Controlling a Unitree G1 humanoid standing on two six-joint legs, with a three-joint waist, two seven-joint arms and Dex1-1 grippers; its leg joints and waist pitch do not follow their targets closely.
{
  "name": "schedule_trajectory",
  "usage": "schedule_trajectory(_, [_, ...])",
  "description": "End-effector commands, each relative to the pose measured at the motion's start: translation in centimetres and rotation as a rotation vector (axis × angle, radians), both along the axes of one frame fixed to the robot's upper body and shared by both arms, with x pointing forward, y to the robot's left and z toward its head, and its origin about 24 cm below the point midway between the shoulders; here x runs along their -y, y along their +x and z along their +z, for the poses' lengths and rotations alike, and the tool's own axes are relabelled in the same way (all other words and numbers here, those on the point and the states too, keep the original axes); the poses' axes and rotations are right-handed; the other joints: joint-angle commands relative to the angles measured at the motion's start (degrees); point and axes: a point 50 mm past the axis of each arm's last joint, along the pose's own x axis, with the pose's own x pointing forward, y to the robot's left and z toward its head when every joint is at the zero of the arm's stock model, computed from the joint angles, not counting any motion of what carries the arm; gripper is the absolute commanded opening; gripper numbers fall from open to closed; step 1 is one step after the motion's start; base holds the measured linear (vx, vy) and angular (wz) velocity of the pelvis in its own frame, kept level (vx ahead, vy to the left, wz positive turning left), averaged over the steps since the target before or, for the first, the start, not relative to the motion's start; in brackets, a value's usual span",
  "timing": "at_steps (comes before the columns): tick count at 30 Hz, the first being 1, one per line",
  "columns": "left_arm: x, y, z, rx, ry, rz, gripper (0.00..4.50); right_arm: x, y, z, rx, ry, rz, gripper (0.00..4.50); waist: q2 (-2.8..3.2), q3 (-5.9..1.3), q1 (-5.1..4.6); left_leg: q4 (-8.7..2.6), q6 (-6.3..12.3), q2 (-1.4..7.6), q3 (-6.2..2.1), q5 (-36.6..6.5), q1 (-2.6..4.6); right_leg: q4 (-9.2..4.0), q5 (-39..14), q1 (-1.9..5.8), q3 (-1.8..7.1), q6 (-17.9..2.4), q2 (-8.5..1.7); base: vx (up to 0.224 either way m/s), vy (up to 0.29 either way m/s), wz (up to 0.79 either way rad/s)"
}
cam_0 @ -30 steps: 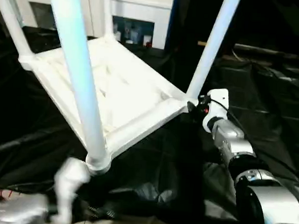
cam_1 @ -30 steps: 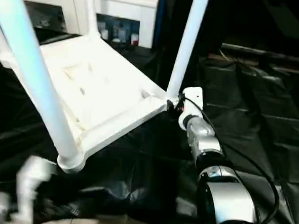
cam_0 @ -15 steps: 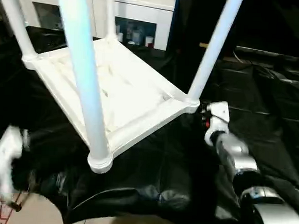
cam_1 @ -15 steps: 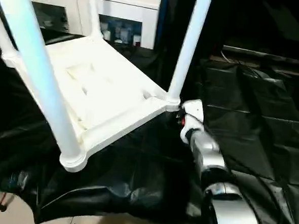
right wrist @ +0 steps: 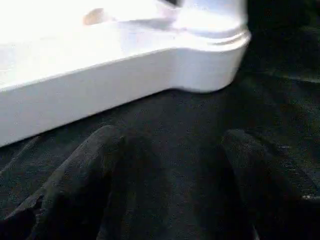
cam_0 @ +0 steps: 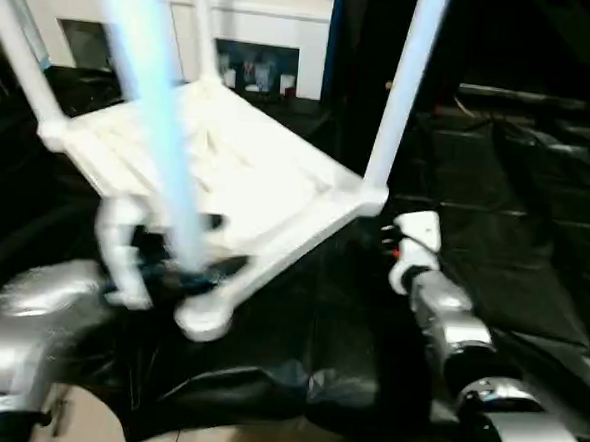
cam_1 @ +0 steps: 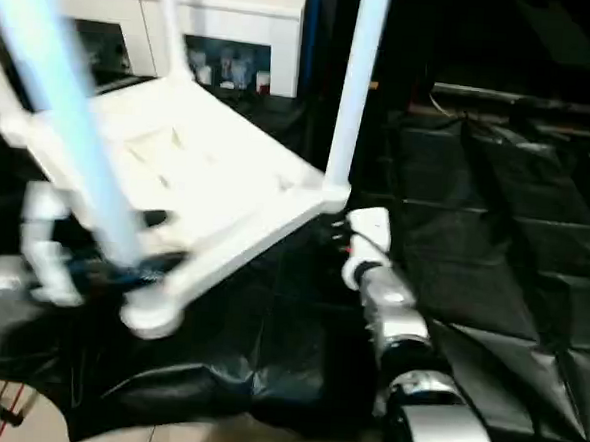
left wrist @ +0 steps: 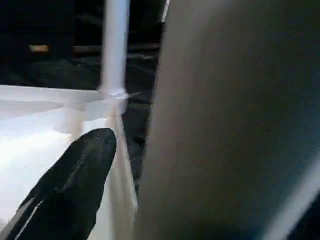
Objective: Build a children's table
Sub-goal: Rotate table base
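Dim overall; glaring, overexposed white plastic ribbed tabletop (cam_0: 228,177); motion-blurred, blue-tinged near white tubular leg (cam_0: 151,122); deep shadows across crinkled black floor sheeting (cam_0: 514,244).

No writing, label, brand, number or sign can be read anywhere in these pictures.
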Motion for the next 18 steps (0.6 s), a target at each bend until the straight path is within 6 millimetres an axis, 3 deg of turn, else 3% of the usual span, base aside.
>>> schedule_trajectory(1, [1.0, 0.1, 0.3, 0.002, -0.003, -0.04, 4.46, -0.7, 0.2, 0.3, 0.001, -0.008, 0.025, 3.68, 0.79, -3.84, 0.11, -3.76, -0.14, -1.38, 1.24, -14.9, -0.25, -4.29, -16.1, 3.25, 0.75, -10.4, -1.6, 0.0, 0.0, 0.0])
schedule_trajectory(2, [1.8, 0.0, 0.3, -0.012, -0.021, -0.072, 4.46, -1.3, 0.2, 0.2, -0.003, -0.005, 0.038, 3.68, 0.84, -3.78, 0.04, -3.8, -0.13, -1.39, 1.22, -15.4, -0.3, -4.27, -16.3, 3.24, 0.72, -10.4, -1.57, 0.0, 0.0, 0.0])
schedule_trajectory(3, [2.7, -0.2, 0.3, -0.024, -0.036, -0.105, 4.46, -2.0, 0.2, 0.1, -0.009, -0.004, 0.061, 3.68, 0.35, -3.78, 0.06, -3.85, -0.03, -1.35, 1.22, -15.5, -0.3, -4.29, -16.6, 3.27, 0.69, -10.4, -1.59, 0.0, 0.0, 0.0])
schedule_trajectory(4, [3.0, -0.2, 0.3, -0.029, -0.04, -0.116, 4.46, -2.2, 0.2, 0.1, -0.01, -0.005, 0.069, 3.68, 0.51, -3.78, 0.05, -3.83, -0.1, -1.29, 1.23, -15.6, -0.23, -4.21, -16.7, 3.19, 0.71, -10.5, -1.61, 0.0, 0.0, 0.0])
schedule_trajectory(7, [4.7, -0.6, 0.1, -0.044, -0.054, -0.179, 4.46, -3.5, 0.1, 0.1, -0.015, -0.005, 0.118, 3.68, 0.36, -3.7, 0.05, -3.85, 0.11, -1.29, 1.24, -15.7, -0.36, -4.35, -17.5, 3.16, 0.76, -10.2, -1.72, 0.0, 0.0, 0.0])
schedule_trajectory(9, [5.7, -0.6, 0.1, -0.046, -0.065, -0.207, 4.46, -4.0, 0.1, 0.2, -0.014, -0.001, 0.139, 3.68, -0.06, -3.75, 0.12, -3.87, 0.28, -1.25, 1.27, -14.4, -0.51, -4.22, -16.5, 3.33, 0.85, -9.9, -1.75, 0.0, 0.0, 0.0])
schedule_trajectory(10, [6.3, -0.6, 0.1, -0.046, -0.074, -0.219, 4.46, -4.3, 0.2, 0.2, -0.014, 0.001, 0.148, 3.68, 0.1, -3.75, 0.17, -3.86, 0.23, -1.28, 1.22, -14.4, -0.5, -4.19, -16.4, 3.33, 0.8, -9.8, -1.76, 0.0, 0.0, 0.0])
schedule_trajectory(11, [7.4, -0.4, 0.1, -0.051, -0.088, -0.235, 4.46, -4.7, 0.2, 0.3, -0.014, 0.001, 0.16, 3.68, -0.28, -3.82, 0.1, -3.8, 0.3, -1.23, 1.32, -14.2, -0.46, -4.26, -15.9, 3.36, 0.81, -9.9, -1.73, 0.0, 0.0, 0.0])
schedule_trajectory(12, [7.5, -0.4, 0.1, -0.051, -0.089, -0.235, 4.46, -4.7, 0.2, 0.3, -0.014, 0.001, 0.161, 3.68, -0.09, -3.84, 0.2, -3.77, 0.33, -1.3, 1.32, -13.5, -0.54, -4.1, -15.0, 3.43, 0.84, -10.0, -1.72, 0.0, 0.0, 0.0])
schedule_trajectory(14, [9.6, 0.2, -0.2, -0.059, -0.081, -0.259, 4.46, -5.5, 0.0, 0.2, -0.016, 0.003, 0.185, 3.68, -0.22, -3.82, 0.05, -3.74, 0.54, -1.31, 1.37, -13.0, -0.6, -4.2, -14.4, 3.48, 0.83, -9.9, -1.69, 0.0, 0.0, 0.0])
schedule_trajectory(15, [10.5, 0.4, -0.2, -0.063, -0.064, -0.282, 4.46, -5.7, -0.1, 0.1, -0.017, 0.003, 0.188, 3.68, 0.31, -3.88, 0.16, -3.64, 0.5, -1.41, 1.34, -12.9, -0.47, -4.14, -14.3, 3.46, 0.85, -9.9, -1.74, 0.0, 0.0, 0.0])
schedule_trajectory(18, [11.3, 1.2, -0.1, -0.022, -0.068, -0.249, 4.46, -5.6, -0.2, 0.0, -0.018, 0.005, 0.184, 3.68, -0.36, -4.06, -0.29, -3.57, 0.8, -1.49, 1.27, -11.5, -0.97, -4.04, -12.4, 4.02, 0.86, -10.0, -1.88, 0.0, 0.0, 0.0])
